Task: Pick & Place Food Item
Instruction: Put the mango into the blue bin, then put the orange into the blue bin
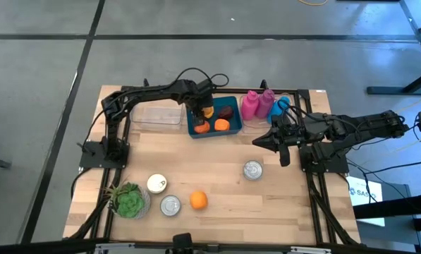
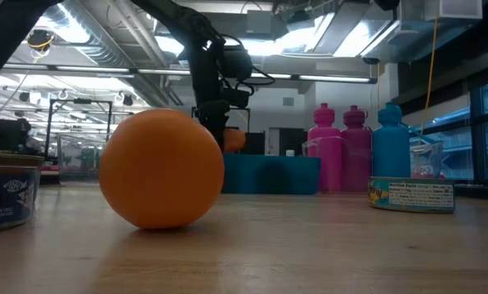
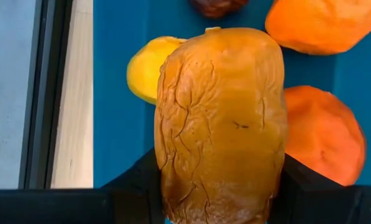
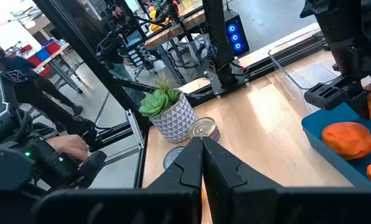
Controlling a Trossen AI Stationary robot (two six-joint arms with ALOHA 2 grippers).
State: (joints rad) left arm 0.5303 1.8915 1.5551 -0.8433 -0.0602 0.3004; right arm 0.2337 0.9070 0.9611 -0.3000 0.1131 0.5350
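Your left gripper [image 1: 199, 111] pinches the wrinkled yellow-brown food item [image 3: 219, 124] over the far blue bin [image 1: 232, 129]; release remains, while the right gripper [image 1: 258, 143], pressed together, waits right.

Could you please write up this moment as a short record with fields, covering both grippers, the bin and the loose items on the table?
left gripper: over the blue bin, shut on a wrinkled yellow-brown food item
right gripper: shut, empty, waiting over the table's right side
bin contents: orange pieces, one yellow piece, one dark piece
loose on table: orange ball, three cans, potted plant
beside bin: two pink bottles, one blue bottle
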